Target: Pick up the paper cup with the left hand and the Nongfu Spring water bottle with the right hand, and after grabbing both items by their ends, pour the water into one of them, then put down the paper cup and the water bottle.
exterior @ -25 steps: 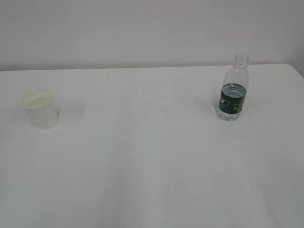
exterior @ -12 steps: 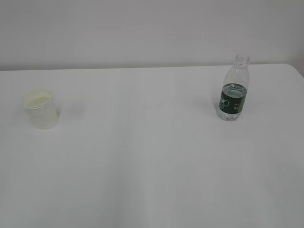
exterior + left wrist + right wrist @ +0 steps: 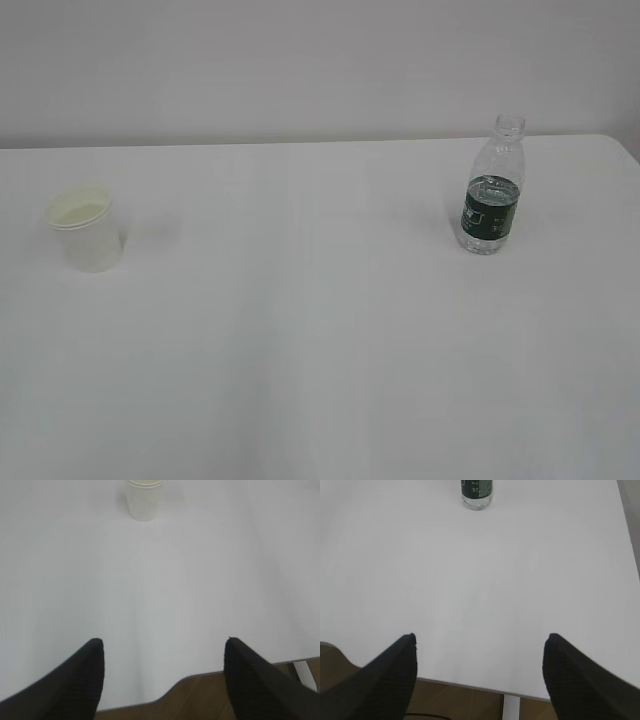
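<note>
The white paper cup (image 3: 87,229) stands upright at the table's left; the left wrist view shows the paper cup (image 3: 144,501) far ahead at the top edge. The clear Nongfu Spring water bottle (image 3: 492,190), capless with a dark green label, stands upright at the right; its base, the water bottle (image 3: 477,494), shows at the top of the right wrist view. Water fills its lower part. My left gripper (image 3: 163,642) hangs open over the table's near edge, holding nothing. My right gripper (image 3: 479,637) is likewise open and empty, far from the bottle. Neither arm shows in the exterior view.
The white table (image 3: 320,340) runs to a pale wall at the back. Its near edge (image 3: 165,695) with brown floor below shows in both wrist views, and a white table leg (image 3: 511,707) stands under it.
</note>
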`<act>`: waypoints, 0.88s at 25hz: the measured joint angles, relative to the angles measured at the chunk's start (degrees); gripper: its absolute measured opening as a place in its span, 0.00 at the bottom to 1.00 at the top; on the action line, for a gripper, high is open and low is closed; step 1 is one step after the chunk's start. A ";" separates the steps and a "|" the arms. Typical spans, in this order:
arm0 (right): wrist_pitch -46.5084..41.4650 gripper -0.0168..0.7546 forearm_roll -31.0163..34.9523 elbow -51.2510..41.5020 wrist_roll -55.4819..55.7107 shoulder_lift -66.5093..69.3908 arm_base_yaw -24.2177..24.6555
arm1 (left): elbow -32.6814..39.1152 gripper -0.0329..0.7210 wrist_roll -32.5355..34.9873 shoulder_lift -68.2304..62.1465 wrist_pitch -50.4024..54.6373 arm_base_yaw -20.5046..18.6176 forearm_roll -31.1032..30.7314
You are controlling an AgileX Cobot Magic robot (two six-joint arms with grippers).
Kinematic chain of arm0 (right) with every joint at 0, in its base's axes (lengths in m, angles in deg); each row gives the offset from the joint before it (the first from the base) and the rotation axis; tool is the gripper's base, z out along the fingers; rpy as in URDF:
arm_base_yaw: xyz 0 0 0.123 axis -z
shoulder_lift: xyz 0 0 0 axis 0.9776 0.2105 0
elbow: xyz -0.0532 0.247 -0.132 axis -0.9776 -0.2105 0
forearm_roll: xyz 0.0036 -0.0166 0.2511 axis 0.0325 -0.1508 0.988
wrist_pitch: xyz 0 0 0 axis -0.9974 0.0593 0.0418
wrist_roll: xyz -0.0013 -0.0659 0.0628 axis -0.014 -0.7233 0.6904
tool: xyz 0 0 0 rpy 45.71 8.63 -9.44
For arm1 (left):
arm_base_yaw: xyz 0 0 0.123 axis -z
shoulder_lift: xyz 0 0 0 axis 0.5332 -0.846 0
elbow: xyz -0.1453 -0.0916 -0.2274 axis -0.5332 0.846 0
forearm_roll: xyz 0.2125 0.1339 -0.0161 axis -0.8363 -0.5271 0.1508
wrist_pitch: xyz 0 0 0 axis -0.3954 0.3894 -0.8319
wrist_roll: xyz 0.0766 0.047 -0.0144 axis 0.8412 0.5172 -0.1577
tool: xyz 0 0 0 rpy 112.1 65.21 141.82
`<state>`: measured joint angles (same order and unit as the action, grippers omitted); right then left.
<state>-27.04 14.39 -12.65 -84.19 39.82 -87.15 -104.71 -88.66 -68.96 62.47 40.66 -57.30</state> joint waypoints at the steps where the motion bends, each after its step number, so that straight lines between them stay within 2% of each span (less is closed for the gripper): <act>1: 0.00 0.79 0.00 0.00 0.00 -0.46 0.00 | 0.00 0.75 0.00 0.00 0.00 0.00 0.00; 22: -0.22 0.79 0.00 0.00 0.04 -5.29 0.00 | 0.00 0.75 0.00 0.00 -0.10 0.00 0.37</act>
<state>-27.26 14.39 -12.65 -84.15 34.53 -87.15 -104.71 -88.66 -68.96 62.36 40.66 -56.93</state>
